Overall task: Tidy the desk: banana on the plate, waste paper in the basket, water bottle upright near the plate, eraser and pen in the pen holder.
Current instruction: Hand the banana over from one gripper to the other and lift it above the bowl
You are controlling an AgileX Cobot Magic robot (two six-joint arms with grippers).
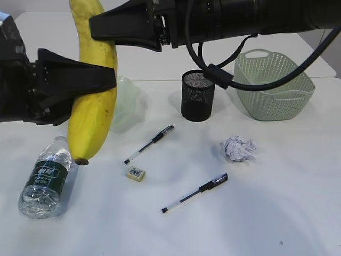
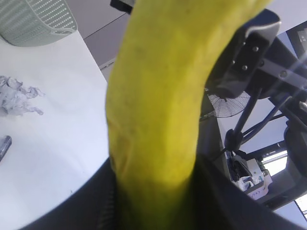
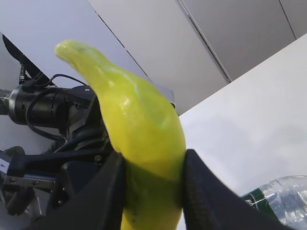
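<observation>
**Yellow banana held aloft by two arms**

Yellow and nearly upright, the banana hangs above the white table, clamped by both grippers at once. The left gripper pinches it around the middle, jaws partly closed against the peel; the right gripper grips it higher up, near the stem end (its tip points down). Just right of the banana sits the pale green plate. Left of its tip lies the water bottle on its side. Farther right are two pens, an eraser, crumpled paper, the black mesh pen holder and the green basket.
</observation>
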